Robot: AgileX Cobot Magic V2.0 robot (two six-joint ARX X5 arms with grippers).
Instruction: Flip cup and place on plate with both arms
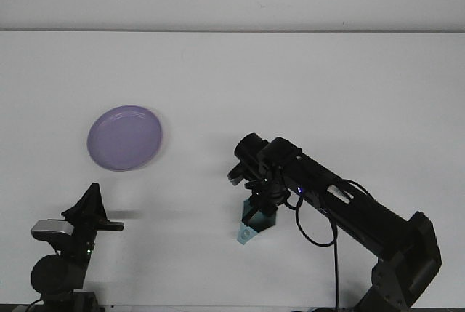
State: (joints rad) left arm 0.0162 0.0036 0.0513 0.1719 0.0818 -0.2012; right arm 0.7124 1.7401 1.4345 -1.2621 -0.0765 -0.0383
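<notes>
The right gripper [256, 209] is hiding much of the teal cup [250, 230], pinching it against the table [305, 86].

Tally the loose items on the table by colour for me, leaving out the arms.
Purple: 1, the plate
Teal: 1, the cup, under the right tool
Total: 2
</notes>
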